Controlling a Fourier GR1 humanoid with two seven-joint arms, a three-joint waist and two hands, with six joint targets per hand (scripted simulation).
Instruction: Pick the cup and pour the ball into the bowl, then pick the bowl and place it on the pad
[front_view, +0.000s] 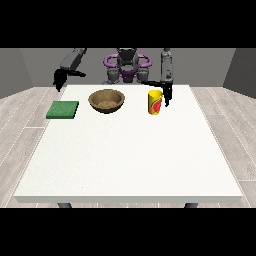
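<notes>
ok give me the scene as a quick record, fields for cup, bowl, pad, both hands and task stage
cup: yellow cup, upright, right of the bowl
bowl: brown bowl, upright on the white table, between pad and cup
pad: green pad, flat near the table's left edge, nothing on it
hand at view's right: hand beside the cup; grasp unclear
hand at view's left: hand raised beyond the pad, holding nothing
task stage: cup not lifted; bowl not on pad

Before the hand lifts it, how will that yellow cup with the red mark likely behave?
The tall yellow cup with the red mark stands upright and narrow, so a sideways nudge could probably tip it. It looks rigid. On its side, its round wall would likely roll.
</notes>
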